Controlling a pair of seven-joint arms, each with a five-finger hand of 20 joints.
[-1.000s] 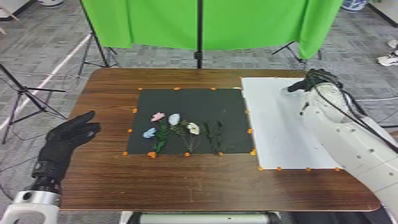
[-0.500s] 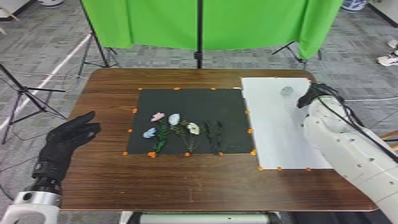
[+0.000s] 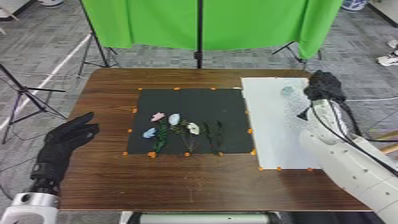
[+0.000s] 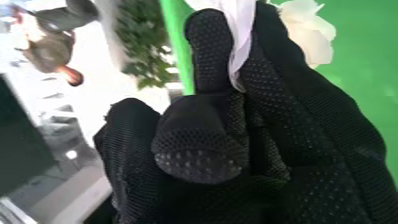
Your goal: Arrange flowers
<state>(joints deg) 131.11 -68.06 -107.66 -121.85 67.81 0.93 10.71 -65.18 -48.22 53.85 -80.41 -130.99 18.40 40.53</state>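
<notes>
One right hand (image 3: 325, 86) farther outward.

Black-gloved fingers (image 4: 311, 110) pinch a pale strip (image 4: 238, 42), cream petals (image 4: 307, 36) just beside them.

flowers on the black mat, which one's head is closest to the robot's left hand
The blue flower: its head is farthest left on the black mat, below the pink flower in the head view.
</notes>
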